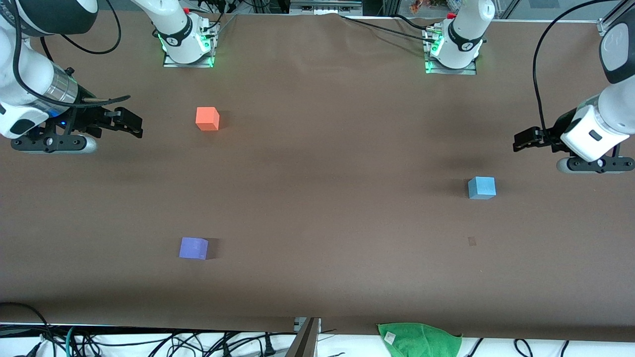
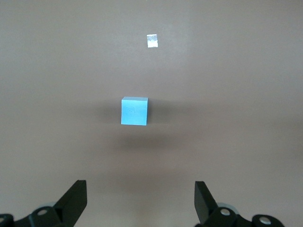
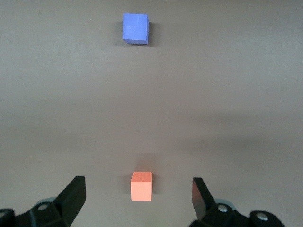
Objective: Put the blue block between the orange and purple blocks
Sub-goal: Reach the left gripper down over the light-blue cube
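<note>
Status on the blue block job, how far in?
Nothing done: blue block sits untouched at the left arm's end, apart from orange block and purple block. Left gripper and right gripper are open, empty. Pick, carry and placement remain.

**Brown counter, three cubes and a cloth**

I see a counter (image 1: 317, 198) covered in a plain brown sheet. The orange block (image 1: 207, 119) sits toward the right arm's end, and the purple block (image 1: 193, 248) lies nearer to the front camera than it, well apart from it. The blue block (image 1: 481, 188) rests toward the left arm's end. A small pale patch (image 1: 472, 241) marks the sheet just nearer the camera than the blue block. A green cloth (image 1: 419, 338) hangs over the counter's near edge.
</note>
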You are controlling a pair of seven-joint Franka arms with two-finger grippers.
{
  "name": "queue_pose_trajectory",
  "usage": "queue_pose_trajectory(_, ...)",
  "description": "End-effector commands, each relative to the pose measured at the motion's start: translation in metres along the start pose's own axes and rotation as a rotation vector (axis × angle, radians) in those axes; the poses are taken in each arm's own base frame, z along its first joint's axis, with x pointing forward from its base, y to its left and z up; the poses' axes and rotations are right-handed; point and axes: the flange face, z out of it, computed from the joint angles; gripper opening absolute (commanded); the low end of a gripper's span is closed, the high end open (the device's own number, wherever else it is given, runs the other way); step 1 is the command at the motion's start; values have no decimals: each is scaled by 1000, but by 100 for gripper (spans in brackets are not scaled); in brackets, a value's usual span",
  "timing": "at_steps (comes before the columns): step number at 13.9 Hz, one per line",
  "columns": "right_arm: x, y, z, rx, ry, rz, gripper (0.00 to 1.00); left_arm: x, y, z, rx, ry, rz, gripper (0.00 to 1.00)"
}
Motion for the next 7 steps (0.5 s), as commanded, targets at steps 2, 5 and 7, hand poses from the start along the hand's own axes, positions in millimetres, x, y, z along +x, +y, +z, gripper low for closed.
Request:
queue_pose_trajectory(2,-3,1,-4,15,-1,-2,99,46,-4,57,6,36,18,100)
queue_pose_trajectory(5,-1,2,-2,21,-1,1,99,66,-6,103,6,6,23,98)
queue_pose_trajectory(7,-2,2,-3,21,-4,3,99,78,-5,132,4,7,26,100)
